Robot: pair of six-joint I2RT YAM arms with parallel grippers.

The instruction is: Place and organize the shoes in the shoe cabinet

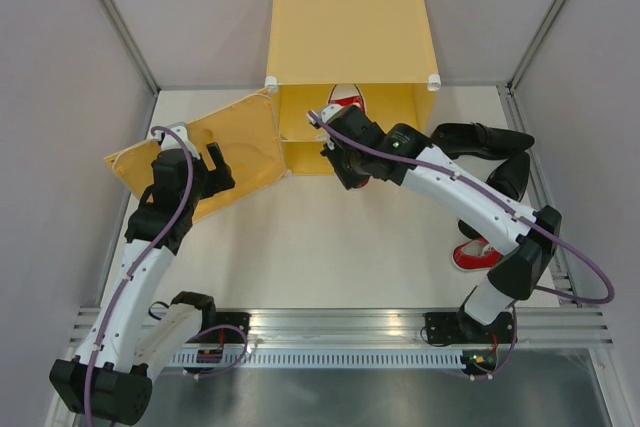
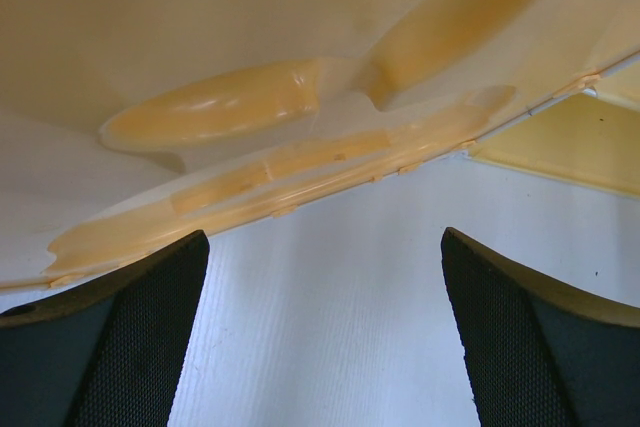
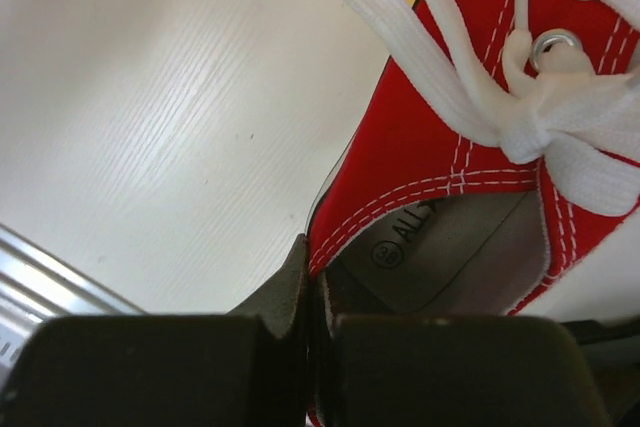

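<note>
Right gripper [image 3: 314,285]: clamped on red sneaker [image 3: 440,157] collar.
Shoe position: upper right of jaws, before shoe cabinet [image 1: 350,32] mouth.
Left gripper [image 2: 325,239]: spread wide, empty, near door [image 2: 250,117].

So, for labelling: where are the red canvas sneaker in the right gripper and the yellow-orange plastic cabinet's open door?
Red canvas sneaker [image 3: 400,177]: right wrist view, side canvas beside the laces.
Cabinet's open door [image 1: 250,137]: top external view, bare panel.

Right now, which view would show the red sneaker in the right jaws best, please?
Right wrist: it shows the sneaker close up, with laces, eyelets and the collar pinched by the shut jaws. The top view shows only a red sliver at the cabinet mouth, past the right arm. The left wrist shows only the door.
</note>
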